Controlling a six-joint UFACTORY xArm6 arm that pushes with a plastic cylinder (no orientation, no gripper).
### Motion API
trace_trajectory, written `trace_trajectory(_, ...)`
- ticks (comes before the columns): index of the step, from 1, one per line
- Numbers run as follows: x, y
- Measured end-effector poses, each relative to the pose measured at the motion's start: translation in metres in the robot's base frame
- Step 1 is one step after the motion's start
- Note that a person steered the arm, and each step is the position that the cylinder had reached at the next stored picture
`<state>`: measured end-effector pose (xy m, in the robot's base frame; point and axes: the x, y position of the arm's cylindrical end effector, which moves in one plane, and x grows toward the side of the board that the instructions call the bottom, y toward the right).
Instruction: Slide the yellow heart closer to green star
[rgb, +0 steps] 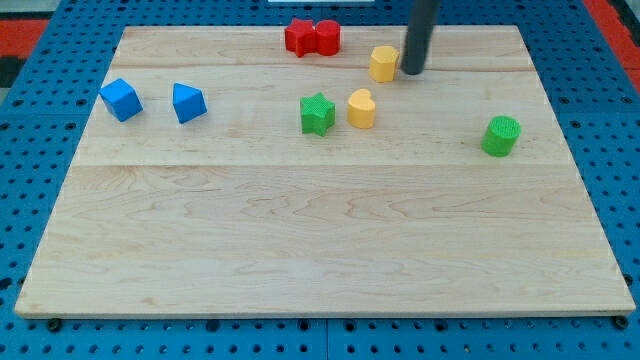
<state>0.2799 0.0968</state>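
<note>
The yellow heart (361, 108) lies just to the right of the green star (317, 113), with a small gap between them, in the upper middle of the wooden board (320, 230). My tip (411, 72) stands near the view's top, up and to the right of the heart. It is right beside a yellow hexagon block (383, 62), on that block's right side.
Two red blocks (311, 37) sit together at the board's top edge. A blue cube (121, 99) and a blue wedge-like block (188, 102) lie at the left. A green cylinder (501, 135) stands at the right.
</note>
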Motion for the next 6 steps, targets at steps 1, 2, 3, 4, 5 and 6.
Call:
trace_trajectory(1, -0.01, -0.034)
trace_trajectory(2, -0.021, -0.046)
trace_trajectory(3, -0.03, -0.073)
trace_trajectory(4, -0.006, -0.023)
trace_trajectory(5, 0.061, 0.007)
trace_trajectory(6, 0.106, -0.017)
